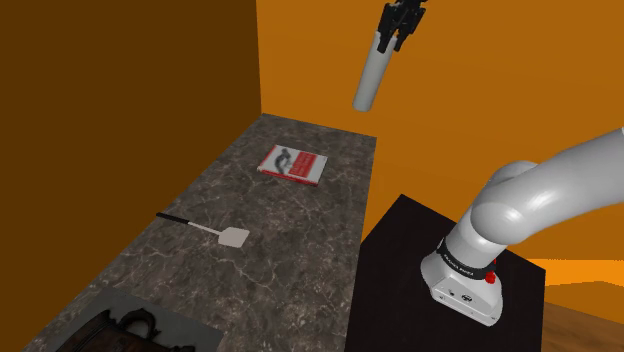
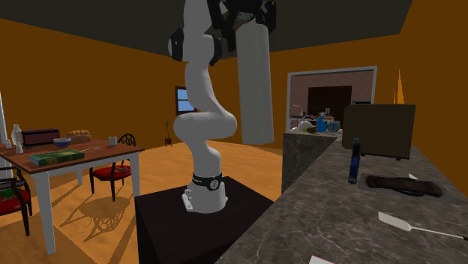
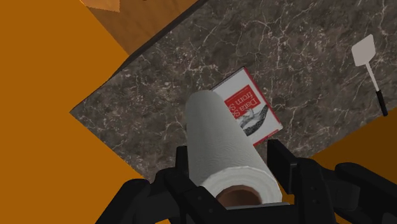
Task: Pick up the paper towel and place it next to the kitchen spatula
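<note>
Aloft, paper towel (image 1: 368, 78) clasped in end effector (image 1: 390, 38)

Legible text: one item. The book (image 3: 247, 109) lying flat on the worktop (image 3: 191, 57) carries white lettering on the red part of its cover. In the wrist view the words "Data" and "from" can be read, and a smaller line beside them is not legible. In the shoulder view the cover lettering cannot be read. The black band (image 1: 466, 264) at the arm's base carries pale lettering, too small to read.
</note>
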Controlling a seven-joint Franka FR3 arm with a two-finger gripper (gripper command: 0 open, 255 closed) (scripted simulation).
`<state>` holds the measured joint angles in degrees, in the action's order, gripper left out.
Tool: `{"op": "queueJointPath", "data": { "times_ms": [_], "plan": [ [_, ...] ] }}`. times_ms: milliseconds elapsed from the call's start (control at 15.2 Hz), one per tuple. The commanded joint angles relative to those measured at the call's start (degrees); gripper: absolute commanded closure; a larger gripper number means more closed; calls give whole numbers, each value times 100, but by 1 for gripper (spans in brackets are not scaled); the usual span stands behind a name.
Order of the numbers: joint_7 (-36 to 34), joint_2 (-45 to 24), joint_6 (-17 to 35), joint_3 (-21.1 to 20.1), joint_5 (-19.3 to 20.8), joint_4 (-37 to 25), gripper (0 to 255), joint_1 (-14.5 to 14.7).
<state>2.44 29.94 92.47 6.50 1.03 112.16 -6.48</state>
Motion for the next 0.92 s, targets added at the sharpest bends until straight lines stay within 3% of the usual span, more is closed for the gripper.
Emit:
{"op": "queueJointPath", "data": {
  "times_ms": [0,858],
  "plan": [
    [-213,-42,-14,-170,-50,-52,255,57],
    [-1991,-918,119,-1554,-291,-819,255,515]
  ]
}}
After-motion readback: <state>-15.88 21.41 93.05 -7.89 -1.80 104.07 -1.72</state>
